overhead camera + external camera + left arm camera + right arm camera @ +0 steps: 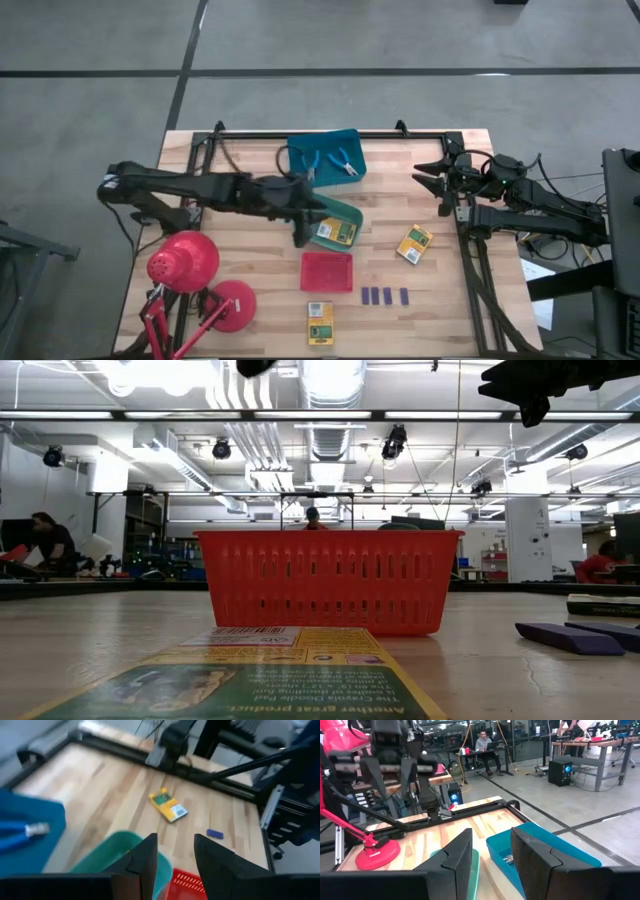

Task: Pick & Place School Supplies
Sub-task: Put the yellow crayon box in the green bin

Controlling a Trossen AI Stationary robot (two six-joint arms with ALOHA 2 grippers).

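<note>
Fingers [150,857] of the left gripper [172,862] stand parted with nothing between them; the right gripper [490,855] shows the same bare gap.

High view: the left gripper [303,232] hangs over the green tray [345,212], which holds one yellow-and-green box [335,232]. Behind it the blue tray [325,140] holds both pliers [330,162]. The red tray [327,271] sits nearer the front edge, with a second box [415,243] to its right, a third [320,322] at the front, and four dark blocks [385,295] in a row between them. A red lamp [185,262] fills the front left corner. The right gripper [432,175] waits at the right rear, clear of everything.

Low view: the front box [250,675] and the red tray [327,580] block most of the table; only two blocks [565,637] and a box edge [603,604] show at right. People sit in the room behind.

Left wrist view: green tray rim [117,847], blue tray [30,827] with a tool tip [35,828], red tray corner [187,882], the right-hand box [167,806] and one block [214,834].

Right wrist view: both rear trays [550,850], the lamp's base [377,852] and the left arm [395,755] beyond.
</note>
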